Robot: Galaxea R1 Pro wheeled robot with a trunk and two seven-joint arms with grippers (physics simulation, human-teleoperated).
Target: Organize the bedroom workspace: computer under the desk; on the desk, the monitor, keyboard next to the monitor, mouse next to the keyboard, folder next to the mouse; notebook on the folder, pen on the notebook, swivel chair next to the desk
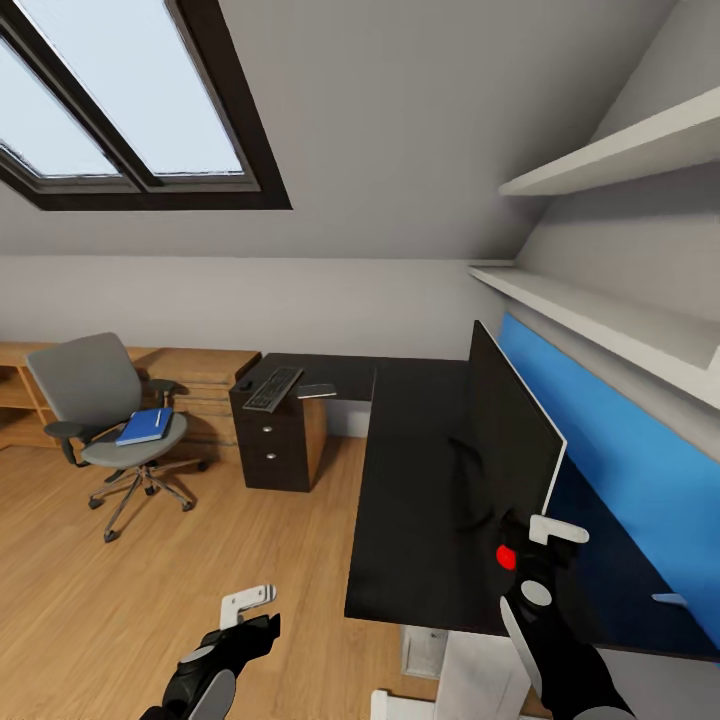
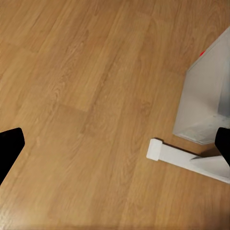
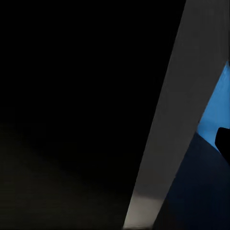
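Right gripper [image 1: 540, 545] at near end of monitor [image 1: 505, 440], white finger over screen's edge; spread of jaws cannot be judged. Right wrist view: black screen face [image 3: 72, 105] close up, pale edge band beside it. Left gripper [image 1: 250, 610] low over wood floor [image 1: 150, 590], jaws apart, holding nothing. Monitor upright on desk [image 1: 410, 480], blue wall panel [image 1: 620, 450] behind. Keyboard [image 1: 273, 388], mouse [image 1: 245, 384], notebook [image 1: 316, 391] on desk's far wing. Folder [image 1: 145, 426] on swivel chair [image 1: 105, 420] seat, well apart from desk. Computer [image 2: 206, 100] on floor.
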